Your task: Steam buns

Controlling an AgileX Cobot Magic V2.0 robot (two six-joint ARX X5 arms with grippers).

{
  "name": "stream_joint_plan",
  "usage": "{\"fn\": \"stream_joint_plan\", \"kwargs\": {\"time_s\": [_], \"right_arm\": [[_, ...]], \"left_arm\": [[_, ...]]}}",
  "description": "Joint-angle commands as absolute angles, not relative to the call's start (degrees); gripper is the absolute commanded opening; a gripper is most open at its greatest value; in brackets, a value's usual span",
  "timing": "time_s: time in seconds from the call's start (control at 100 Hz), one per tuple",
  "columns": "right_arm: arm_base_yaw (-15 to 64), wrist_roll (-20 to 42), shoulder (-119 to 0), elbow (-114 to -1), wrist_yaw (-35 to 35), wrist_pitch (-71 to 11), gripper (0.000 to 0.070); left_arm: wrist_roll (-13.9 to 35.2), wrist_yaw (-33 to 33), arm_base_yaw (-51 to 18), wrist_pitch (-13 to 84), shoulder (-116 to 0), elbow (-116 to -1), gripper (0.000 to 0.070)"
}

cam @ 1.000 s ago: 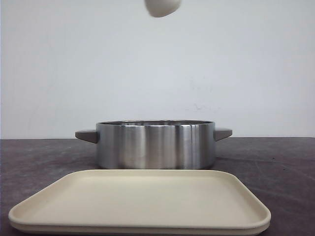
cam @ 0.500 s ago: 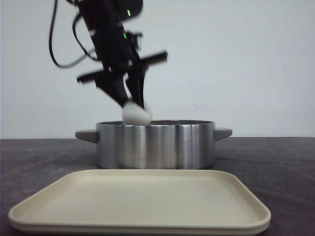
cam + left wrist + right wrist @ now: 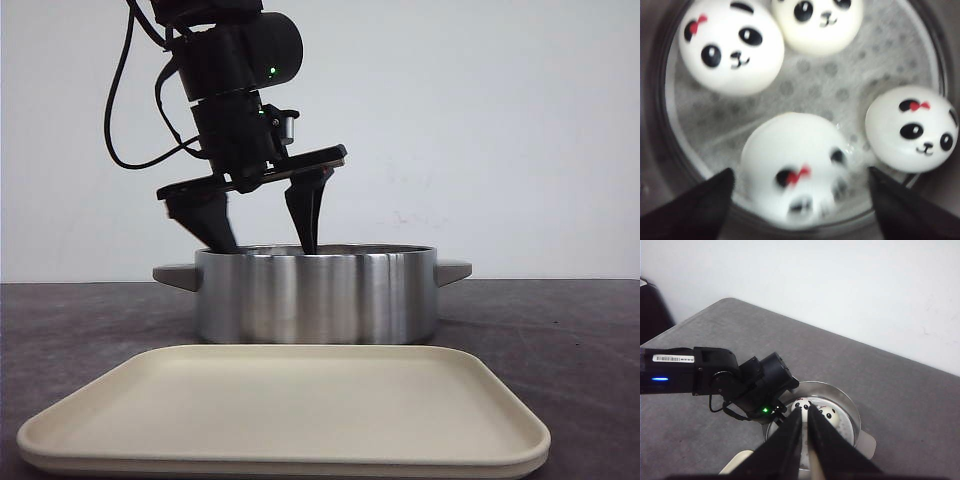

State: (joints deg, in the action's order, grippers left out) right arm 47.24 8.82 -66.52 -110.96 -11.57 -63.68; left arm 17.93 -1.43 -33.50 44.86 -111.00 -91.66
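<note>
Four white panda-faced buns lie in the steel pot (image 3: pixel 315 295) on a dotted liner. In the left wrist view two buns (image 3: pixel 732 47) (image 3: pixel 817 22) sit on one side and a third bun (image 3: pixel 912 130) sits apart. The fourth bun (image 3: pixel 795 165), blurred, lies between my left gripper's spread fingers without touching them. My left gripper (image 3: pixel 267 248) is open, its tips dipped just inside the pot rim. My right gripper (image 3: pixel 804 410) is shut and empty, high above the pot (image 3: pixel 850 405), where two buns (image 3: pixel 829 413) show.
A cream tray (image 3: pixel 290 400) lies in front of the pot, with nothing on it. The pot has two grey side handles (image 3: pixel 176 274). The dark tabletop (image 3: pixel 560 330) runs to a white wall behind. The left arm (image 3: pixel 740 380) reaches over the pot from the side.
The left gripper came down from above with a bun, carried it to the pot rim, and has now opened. The bun lies inside the pot.
</note>
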Motion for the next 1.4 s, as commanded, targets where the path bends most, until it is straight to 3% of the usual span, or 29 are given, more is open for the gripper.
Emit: {"fn": "stream_joint_plan", "kwargs": {"time_s": [0.0, 0.29, 0.48, 0.71, 0.93, 1.13, 1.39], "right_arm": [[47.88, 9.02, -67.42, -111.94, -11.44, -63.53, 0.0012], [47.83, 8.54, -69.67, -109.89, -12.08, -64.53, 0.0012], [47.88, 8.54, -67.79, -100.03, -12.08, -56.25, 0.0012], [49.6, 8.56, -61.04, -79.4, -12.14, -35.73, 0.0012], [51.0, 8.67, -56.82, -62.57, -12.27, -18.2, 0.0012], [51.03, 8.08, -56.9, -59.29, -12.29, -10.72, 0.0012], [51.03, 8.12, -56.86, -59.31, -12.1, -3.68, 0.0012]], "left_arm": [[17.54, -1.5, -33.98, 45.12, -112.2, -94.15, 0.0601], [16.91, -0.95, -33.98, 51.53, -107.72, -101.12, 0.0596], [13.41, 2.35, -36.47, 52.56, -94.39, -100.75, 0.0574], [12.71, 9.54, -43.16, 53.28, -78.59, -99.22, 0.03], [14.9, 19.55, -49.12, 52.14, -62.67, -88.73, 0.0284], [15.46, 25.71, -50.0, 49.6, -49.93, -75.48, 0.0013], [15.46, 25.76, -50.0, 49.8, -43.29, -68.88, 0.0006]]}}
